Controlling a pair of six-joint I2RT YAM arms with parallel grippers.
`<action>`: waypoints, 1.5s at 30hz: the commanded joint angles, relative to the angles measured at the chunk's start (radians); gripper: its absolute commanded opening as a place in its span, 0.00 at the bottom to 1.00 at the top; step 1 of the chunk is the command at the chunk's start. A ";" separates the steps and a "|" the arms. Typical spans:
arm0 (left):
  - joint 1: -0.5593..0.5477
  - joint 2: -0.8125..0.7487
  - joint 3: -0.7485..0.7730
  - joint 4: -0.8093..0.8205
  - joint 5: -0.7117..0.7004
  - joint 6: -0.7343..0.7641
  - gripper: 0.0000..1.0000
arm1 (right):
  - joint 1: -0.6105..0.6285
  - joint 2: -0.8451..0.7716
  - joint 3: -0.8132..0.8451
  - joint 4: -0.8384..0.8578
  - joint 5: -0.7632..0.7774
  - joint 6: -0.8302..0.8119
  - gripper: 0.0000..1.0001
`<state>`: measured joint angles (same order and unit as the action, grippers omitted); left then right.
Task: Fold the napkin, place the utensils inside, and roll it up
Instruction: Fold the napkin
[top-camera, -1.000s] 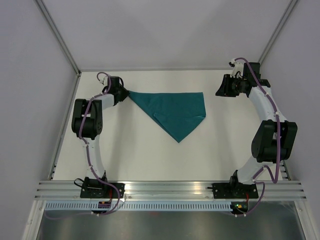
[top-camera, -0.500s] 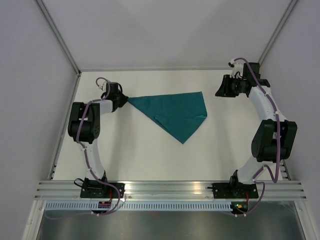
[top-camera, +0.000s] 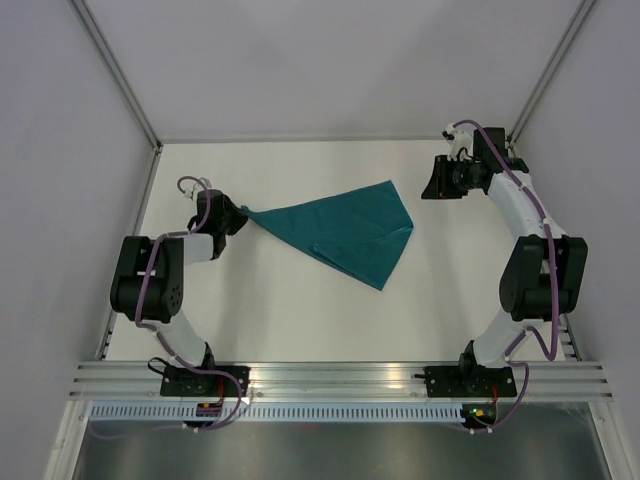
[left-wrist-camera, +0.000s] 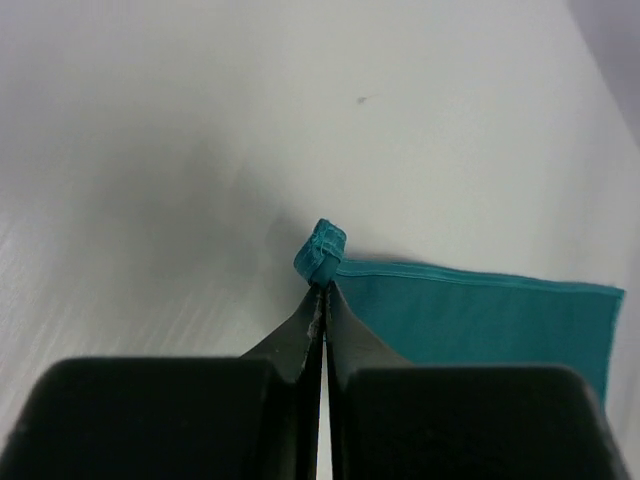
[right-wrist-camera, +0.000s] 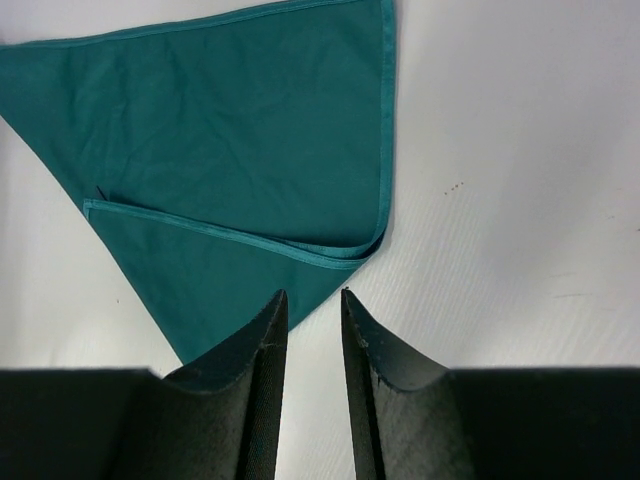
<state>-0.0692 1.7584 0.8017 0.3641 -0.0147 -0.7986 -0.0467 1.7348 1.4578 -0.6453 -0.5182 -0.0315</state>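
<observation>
The teal napkin (top-camera: 345, 228) lies folded into a four-sided shape on the white table, its long point toward the left. My left gripper (top-camera: 236, 214) is shut on that left corner; in the left wrist view the bunched corner (left-wrist-camera: 321, 250) sticks out past the closed fingertips, and the gripper (left-wrist-camera: 323, 288) pinches it. My right gripper (top-camera: 432, 184) is to the right of the napkin, apart from it. In the right wrist view the right gripper (right-wrist-camera: 313, 295) is open with a narrow gap, empty, above the table. No utensils are in view.
The white table (top-camera: 300, 310) is bounded by grey walls at the left, back and right. A metal rail (top-camera: 340, 378) with the arm bases runs along the near edge.
My left gripper has pulled the napkin's left corner toward the near left, and the cloth has turned and shifted with it. My right gripper has moved slightly left, toward the napkin.
</observation>
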 joint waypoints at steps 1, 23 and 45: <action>0.002 -0.091 -0.047 0.264 0.125 0.093 0.02 | 0.019 0.014 0.036 -0.013 0.007 -0.018 0.34; -0.458 0.154 0.255 0.315 0.838 0.392 0.02 | 0.041 0.035 0.055 -0.033 0.040 -0.027 0.33; -0.641 0.233 0.341 -0.008 0.825 0.674 0.02 | 0.084 0.058 0.053 -0.027 0.063 -0.028 0.33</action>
<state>-0.6857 1.9709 1.0943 0.4099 0.8127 -0.2333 0.0311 1.7855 1.4746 -0.6701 -0.4721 -0.0574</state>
